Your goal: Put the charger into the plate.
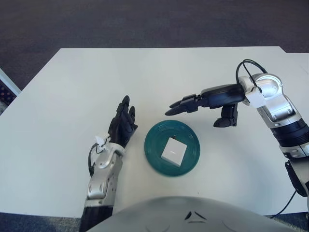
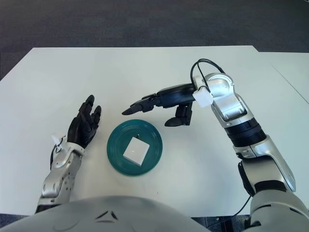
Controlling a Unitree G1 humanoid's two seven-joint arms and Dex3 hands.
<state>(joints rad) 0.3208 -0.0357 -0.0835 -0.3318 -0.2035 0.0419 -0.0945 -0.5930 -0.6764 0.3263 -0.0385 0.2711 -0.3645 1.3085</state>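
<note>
The charger point(image 1: 174, 150) is already seated in the plate point(image 1: 153, 157) near the table's front edge; the empty right robot hand point(image 1: 193, 104), fingers extended, could be knocked against the rim.

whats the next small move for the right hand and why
Probably pull the right hand back toward its own side. The charger already lies in the plate, and the hand hovers open beyond the plate's far rim, holding nothing. The left hand shows left of the plate.

You see a white surface point(image 1: 72, 121) filling most of the view, evenly lit. Beyond its far edge lies dark grey carpet point(image 1: 145, 21), and a second white tabletop point(image 2: 294, 72) sits just right.
</note>
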